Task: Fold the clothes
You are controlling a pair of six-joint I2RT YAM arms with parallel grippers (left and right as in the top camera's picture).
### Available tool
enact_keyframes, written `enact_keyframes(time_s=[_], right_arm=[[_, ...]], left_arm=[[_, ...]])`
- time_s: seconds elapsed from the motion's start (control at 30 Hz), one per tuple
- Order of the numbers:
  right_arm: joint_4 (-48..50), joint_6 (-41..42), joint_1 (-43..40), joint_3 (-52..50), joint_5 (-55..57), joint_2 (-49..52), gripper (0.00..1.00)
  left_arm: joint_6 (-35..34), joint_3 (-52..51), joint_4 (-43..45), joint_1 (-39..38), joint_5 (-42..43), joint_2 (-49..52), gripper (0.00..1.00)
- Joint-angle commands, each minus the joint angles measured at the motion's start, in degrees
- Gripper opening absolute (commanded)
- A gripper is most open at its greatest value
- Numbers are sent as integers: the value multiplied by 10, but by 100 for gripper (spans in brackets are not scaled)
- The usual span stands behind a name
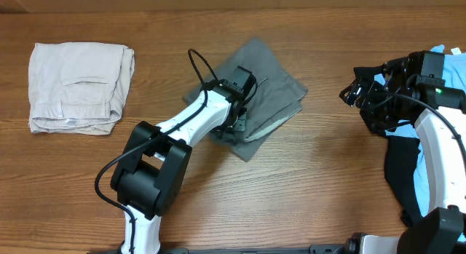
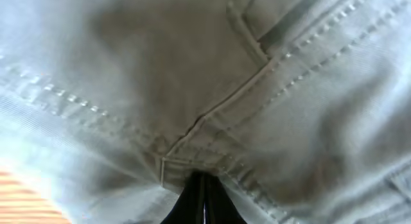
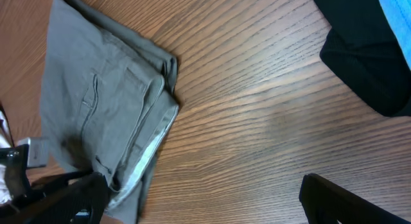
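Grey shorts (image 1: pixel 277 79), soft and limp, look best held by a stout seam, where the left gripper (image 2: pixel 203 185) pinches them at seven o'clock.

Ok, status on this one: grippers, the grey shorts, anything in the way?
Left gripper shut, pinching the grey shorts, partly folded mid-table. Right gripper open, empty, over bare wood. Nothing blocking.

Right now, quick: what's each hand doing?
Left hand: closed, pinching the grey shorts.
Right hand: open, holding nothing.
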Motion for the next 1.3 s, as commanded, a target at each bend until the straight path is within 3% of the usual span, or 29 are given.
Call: enact_keyframes(time_s=[0.0, 0.17, 0.43, 0.57, 0.6, 0.67, 0.87, 1.27], right_arm=[[3, 0, 0, 4, 2, -1, 100], [3, 0, 0, 4, 2, -1, 100], [3, 0, 0, 4, 2, -1, 100], [3, 0, 0, 4, 2, -1, 100], [3, 0, 0, 4, 2, -1, 100], [3, 0, 0, 4, 2, -1, 100], [3, 0, 0, 4, 2, -1, 100], [3, 0, 0, 4, 2, -1, 100]], left_arm=[[47, -17, 15, 9, -167, 21, 4], [47, -16, 16, 47, -250, 34, 4], [40, 63, -39, 94, -215, -24, 5], [40, 121, -74, 94, -112, -76, 23], [37, 137, -90, 94, -52, -96, 34], [6, 142, -114, 94, -10, -108, 51], [-56, 109, -172, 94, 31, -104, 100], [-196, -74, -13, 117, 54, -103, 100]])
